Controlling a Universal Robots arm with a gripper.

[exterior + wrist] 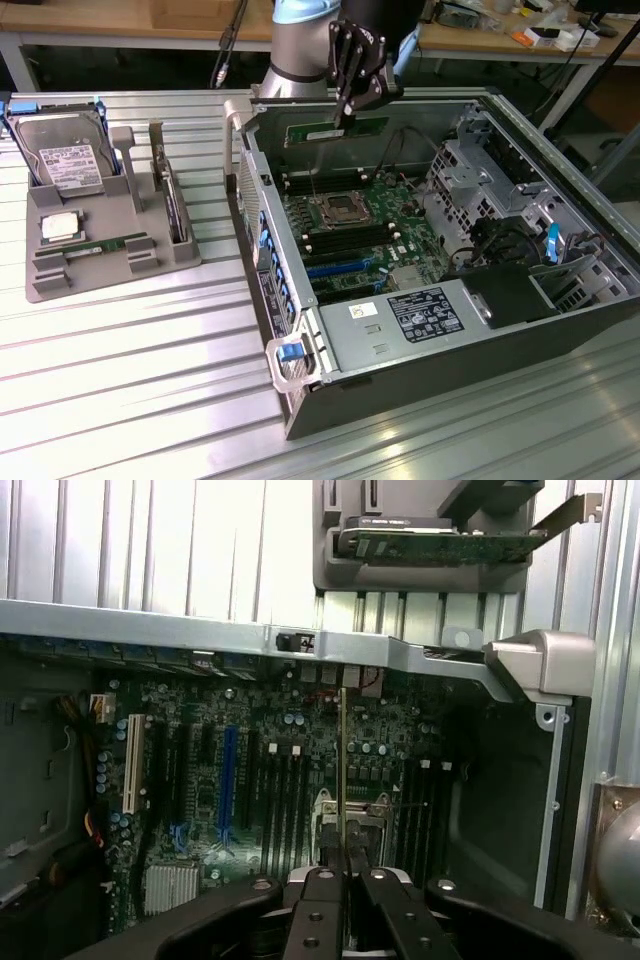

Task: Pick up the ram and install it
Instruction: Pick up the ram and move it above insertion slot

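Note:
The ram [310, 132] is a long green stick held level above the far side of the open computer case [400, 400], over the motherboard [345, 225]. My gripper [345, 115] is shut on its top edge near the middle. In the wrist view the ram [343, 770] appears edge-on as a thin line running out from between the fingertips of my gripper [343, 865]. Below it lie the processor socket [345, 815] and, beside that, the dark memory slots [280, 800].
A grey tray [45, 280] at the exterior view's left holds a hard drive [65, 155], a square silver processor [60, 225], a green stick [100, 245] and an upright card [172, 200]. Inside the case are a power supply [400, 325], drive cages [480, 170] and cables.

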